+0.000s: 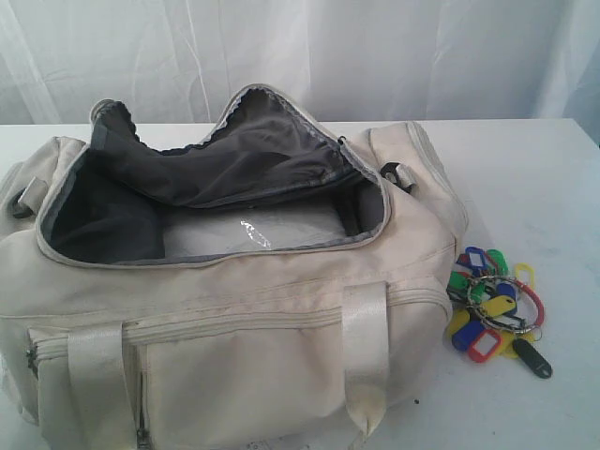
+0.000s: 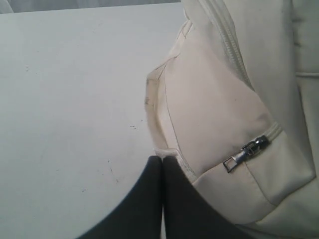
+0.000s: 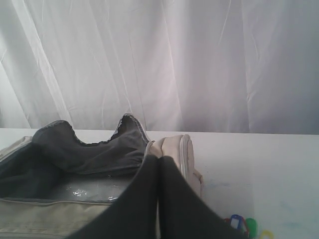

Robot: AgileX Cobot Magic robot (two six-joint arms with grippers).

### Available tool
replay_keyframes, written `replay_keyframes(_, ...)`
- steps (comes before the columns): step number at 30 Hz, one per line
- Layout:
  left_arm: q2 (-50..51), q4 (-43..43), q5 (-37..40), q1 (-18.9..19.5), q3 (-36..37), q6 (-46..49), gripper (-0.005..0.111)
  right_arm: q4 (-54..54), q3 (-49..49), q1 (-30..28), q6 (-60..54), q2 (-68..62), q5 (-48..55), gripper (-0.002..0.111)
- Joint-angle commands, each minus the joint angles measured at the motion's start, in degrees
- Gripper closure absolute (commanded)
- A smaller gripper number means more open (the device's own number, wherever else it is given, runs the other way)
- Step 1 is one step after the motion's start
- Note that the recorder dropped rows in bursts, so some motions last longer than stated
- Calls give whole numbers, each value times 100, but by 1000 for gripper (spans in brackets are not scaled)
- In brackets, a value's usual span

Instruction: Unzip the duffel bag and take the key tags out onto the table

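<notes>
Two grippers, and I read both as fully closed with nothing in them. The left gripper [image 2: 162,162] has its dark fingers pressed flat together; its tips are close against the end of the duffel bag [image 1: 244,375], just beside a seam of the end pocket. I cannot tell whether they touch the fabric. A metal zipper pull [image 2: 246,152] lies closed on that pocket, near the fingers. The right gripper [image 3: 159,160] is likewise shut tight and empty, held up above the bag's right end and facing the white curtain [image 3: 199,59].

In the exterior view the bag sits on the table [image 1: 525,187], filling the left and middle. Its top zipper is undone and the mouth gapes wide, with the dark grey lining [image 1: 234,159] of the flap pushed up and back. Something pale and shiny, like clear plastic [image 1: 253,234], covers the floor inside. Two webbing handles [image 1: 366,356] hang down the front wall.

The key tags [image 1: 492,314] lie outside the bag, on the table just beside its right end: a bunch of red, blue, yellow, green and black tags on metal rings. Whether the nearest tag touches the bag I cannot make out.
</notes>
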State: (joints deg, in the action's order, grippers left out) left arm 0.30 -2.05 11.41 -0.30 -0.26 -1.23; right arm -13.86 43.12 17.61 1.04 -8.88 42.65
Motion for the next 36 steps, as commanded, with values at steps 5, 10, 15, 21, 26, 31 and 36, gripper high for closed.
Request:
replay_keyframes(5, -30, -45, -34, 14, 26, -8, 107, 165, -1035, -46, -64, 38, -422, 108)
replay_keyframes(10, -30, -45, -34, 14, 26, -8, 107, 321, -1879, -46, -104, 113, -569, 108)
replay_keyframes(15, -30, -45, -34, 14, 26, -8, 107, 321, -2778, -46, -104, 572, -1749, 108)
replay_keyframes(21, -30, -45, -34, 14, 26, 4, 107, 362, -3917, -52, -104, 888, -1896, 108)
replay_keyframes(26, -30, -45, -34, 14, 26, 6, 107, 708, -4312, -88, -104, 888, -2778, 108)
replay_keyframes(31, -30, -45, -34, 14, 26, 6, 107, 1426, -4312, -262, -104, 888, -2597, 108)
replay_keyframes(36, -30, -45, -34, 14, 26, 6, 107, 1529, -4312, -508, -104, 888, -2508, 108)
